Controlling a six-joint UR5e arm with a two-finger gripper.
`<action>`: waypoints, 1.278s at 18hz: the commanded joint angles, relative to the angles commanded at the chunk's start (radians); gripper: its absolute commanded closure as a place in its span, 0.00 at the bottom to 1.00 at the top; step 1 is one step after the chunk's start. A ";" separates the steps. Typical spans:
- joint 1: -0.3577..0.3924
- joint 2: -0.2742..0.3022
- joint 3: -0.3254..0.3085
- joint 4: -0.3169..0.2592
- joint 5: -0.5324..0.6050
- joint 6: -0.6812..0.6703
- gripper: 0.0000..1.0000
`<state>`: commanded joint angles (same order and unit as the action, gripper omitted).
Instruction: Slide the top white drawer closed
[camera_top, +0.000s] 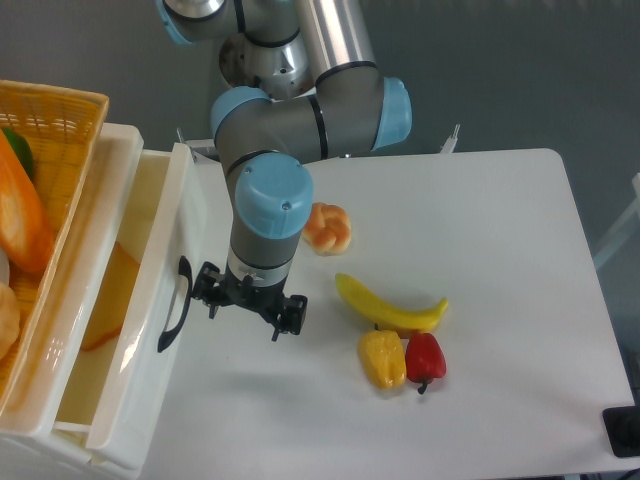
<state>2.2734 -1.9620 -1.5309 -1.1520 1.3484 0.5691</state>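
Observation:
The top white drawer (148, 340) sticks out of the white cabinet at the left, partly open, with its black arched handle (174, 305) facing the table. My gripper (246, 306) hangs just to the right of the handle, pointing down. It is open with nothing between its fingers, and its left finger (208, 296) is close to the drawer front. I cannot tell whether it touches. An orange-yellow wedge (108, 305) lies inside the drawer, partly hidden by the front panel.
An orange woven basket (45, 140) with food stands on top of the cabinet at the far left. On the table lie a bun (327, 227), a banana (392, 307), a yellow pepper (383, 359) and a red pepper (425, 357).

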 joint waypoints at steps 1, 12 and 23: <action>-0.006 0.000 0.000 0.000 0.000 0.000 0.00; -0.038 -0.003 0.006 0.006 0.000 0.000 0.00; -0.041 -0.003 0.005 0.008 -0.002 0.002 0.00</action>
<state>2.2319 -1.9650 -1.5263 -1.1443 1.3468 0.5706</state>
